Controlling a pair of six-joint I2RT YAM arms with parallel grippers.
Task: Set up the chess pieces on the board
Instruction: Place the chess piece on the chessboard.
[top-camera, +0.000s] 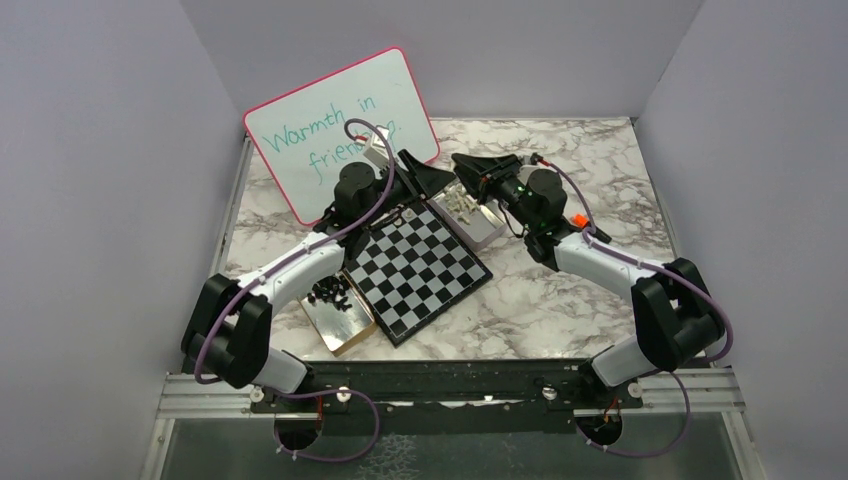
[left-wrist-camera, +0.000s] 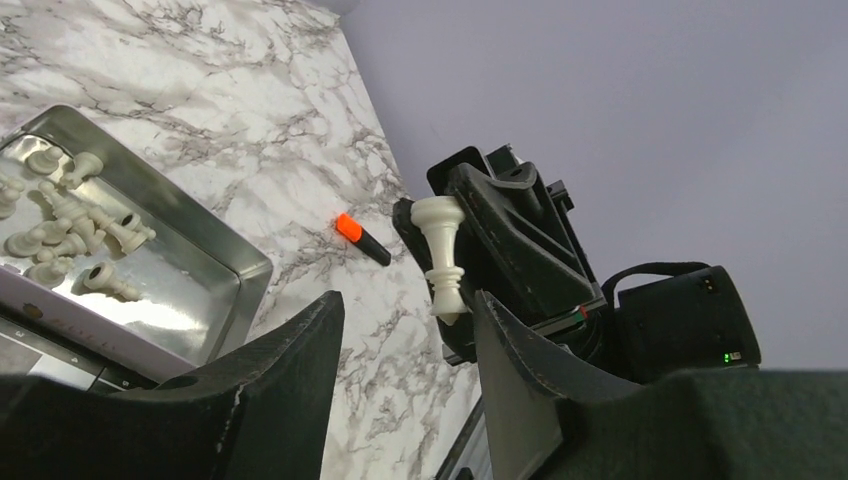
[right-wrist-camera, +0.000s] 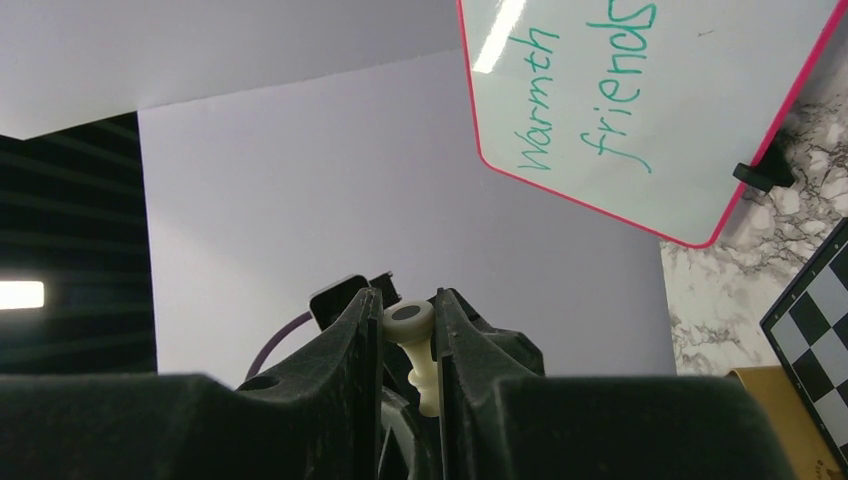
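Whiteboard (top-camera: 340, 120), pink-rimmed: bore teal handwriting, "Warmth in" on the first line, "friends" on the second, the latter partly hidden in the top view. Nothing else was legible.

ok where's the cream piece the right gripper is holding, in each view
top external: too small to make out; it would sit at the tip of the right gripper, above centre.
left wrist: the cream piece is mid-frame, base up, clamped in the right gripper.
right wrist: bottom centre, pinched between that camera's own fingers.
shared landmark: the right gripper, in all three views.
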